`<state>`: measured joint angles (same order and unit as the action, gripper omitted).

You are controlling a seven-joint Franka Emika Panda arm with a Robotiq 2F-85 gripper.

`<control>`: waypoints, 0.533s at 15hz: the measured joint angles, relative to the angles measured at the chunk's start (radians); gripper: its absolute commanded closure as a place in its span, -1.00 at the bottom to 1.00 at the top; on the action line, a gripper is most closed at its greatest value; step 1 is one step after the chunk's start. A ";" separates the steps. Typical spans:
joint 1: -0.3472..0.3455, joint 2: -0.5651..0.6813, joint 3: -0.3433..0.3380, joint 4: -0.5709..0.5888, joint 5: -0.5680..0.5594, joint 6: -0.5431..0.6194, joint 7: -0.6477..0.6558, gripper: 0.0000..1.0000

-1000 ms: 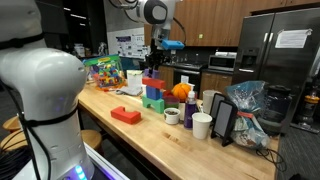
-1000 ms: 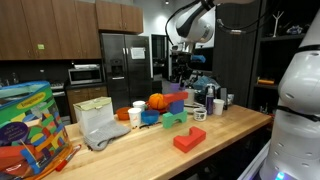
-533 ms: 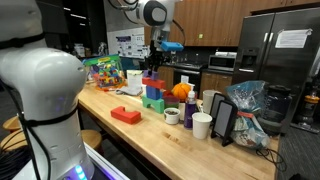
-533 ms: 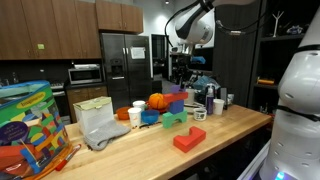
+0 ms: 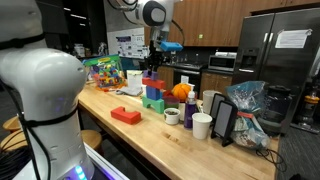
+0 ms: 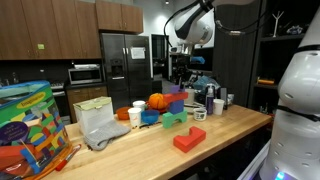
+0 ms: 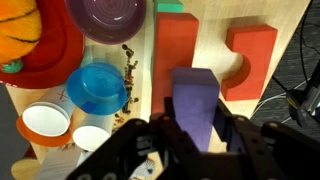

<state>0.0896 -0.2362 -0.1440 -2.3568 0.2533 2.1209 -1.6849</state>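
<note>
The gripper (image 7: 196, 138) straddled the purple block (image 7: 195, 98), couldn't tell if it was actually squeezing, and that block looked light, stiff and slick, best pinched across its flat sides.

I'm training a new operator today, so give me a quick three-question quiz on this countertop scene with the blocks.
1. True or false: in the wrist view, a purple block sits between the fingers of the tool.
2. Multiple choice: in an exterior view, what colour is the flat block lying alone on the table? A green, B red, C yellow.
3. Fill in: in the wrist view, the blue cup lies just below a ____ bowl.

Key: 1 true; 2 B; 3 purple.
</note>
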 measured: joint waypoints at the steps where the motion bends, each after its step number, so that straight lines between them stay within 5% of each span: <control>1: 0.000 0.000 0.000 0.000 0.000 0.003 0.000 0.70; 8: -0.005 -0.001 0.000 -0.006 0.000 0.045 0.000 0.70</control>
<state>0.0842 -0.2371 -0.1439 -2.3624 0.2533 2.1658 -1.6849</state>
